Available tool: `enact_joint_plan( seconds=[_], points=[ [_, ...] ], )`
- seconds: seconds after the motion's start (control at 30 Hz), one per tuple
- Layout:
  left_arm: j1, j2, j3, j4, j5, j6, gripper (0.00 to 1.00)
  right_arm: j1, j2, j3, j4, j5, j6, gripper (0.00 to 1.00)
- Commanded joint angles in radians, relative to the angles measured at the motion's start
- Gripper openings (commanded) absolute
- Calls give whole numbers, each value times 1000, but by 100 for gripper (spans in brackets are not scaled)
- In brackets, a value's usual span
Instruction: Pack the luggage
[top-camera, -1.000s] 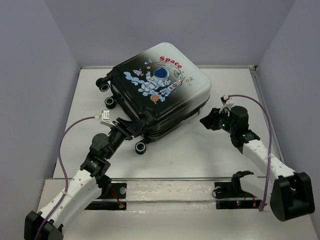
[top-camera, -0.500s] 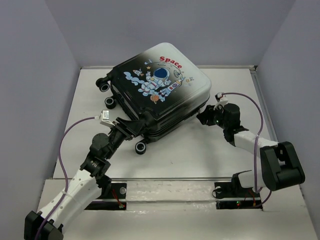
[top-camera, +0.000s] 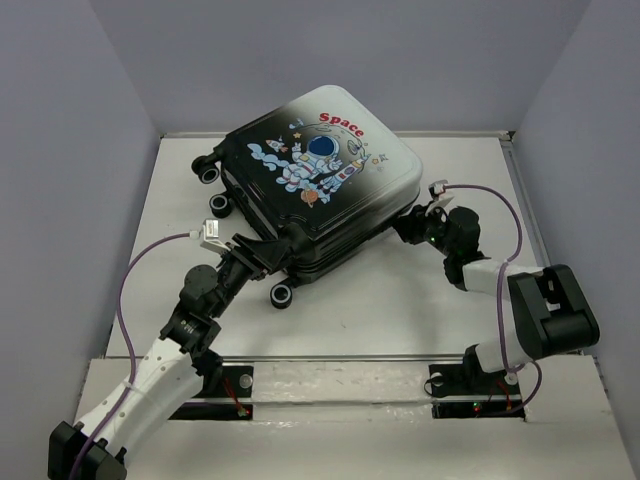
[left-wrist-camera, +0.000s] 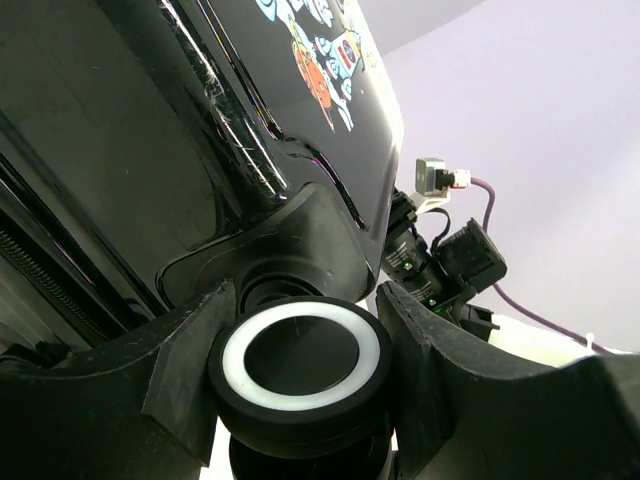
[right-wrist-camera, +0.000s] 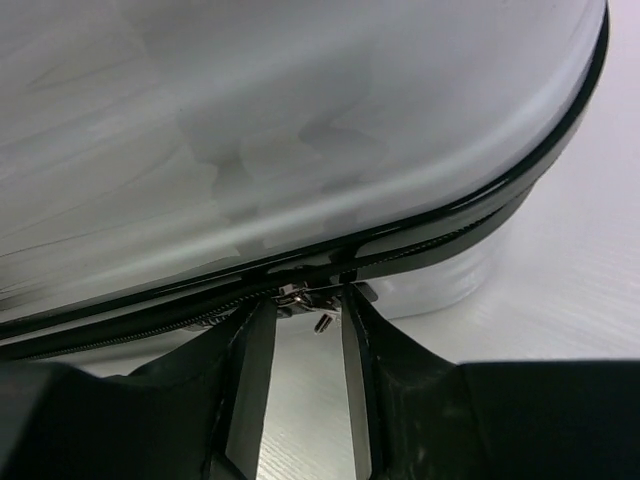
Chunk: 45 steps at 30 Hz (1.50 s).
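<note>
The luggage lies closed on the white table, astronaut and red "Space" print facing up. My left gripper is at its near corner. In the left wrist view its fingers are shut on a black wheel with a white ring. My right gripper is at the silver right edge of the shell. In the right wrist view it is open a little, with the metal zipper slider between the fingertips on the closed zip line of the luggage.
Another wheel sticks out at the near side and two more at the left. Grey walls close in the table at the back and sides. The right arm shows past the suitcase in the left wrist view.
My right gripper has moved left, up to the suitcase's right edge. The left arm and the suitcase have not moved.
</note>
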Motion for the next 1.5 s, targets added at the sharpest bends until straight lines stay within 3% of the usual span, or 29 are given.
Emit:
enact_joint_plan(
  seconds=[0.0, 0.2, 0.37, 0.47, 0.7, 0.8, 0.93, 1.37, 1.47],
  points=[
    [-20, 2, 5, -71, 91, -8, 6, -7, 26, 15, 217, -42, -13, 35],
    [-20, -9, 4, -81, 85, -8, 6, -7, 46, 1, 307, -39, 24, 8],
    [-20, -3, 8, -72, 82, -10, 6, -7, 34, -46, 379, -45, 77, 7],
    [-21, 17, 24, -37, 92, -13, 6, 68, -6, -80, 308, 13, 93, 7],
    [-46, 203, 174, 84, 129, -2, 6, 665, -80, -70, 76, 321, 80, 7],
    [-75, 273, 238, 135, 129, -2, 6, 818, -36, -21, 22, 427, 116, 7],
    [-119, 345, 293, 185, 137, -25, 6, 899, 15, 56, 74, 454, 145, 7],
    [-359, 537, 520, 302, 100, -112, 6, 950, 306, 197, 773, 786, 133, 7],
    [-431, 611, 582, 321, 83, -119, 6, 950, 395, 255, 823, 931, 188, 7]
  ],
)
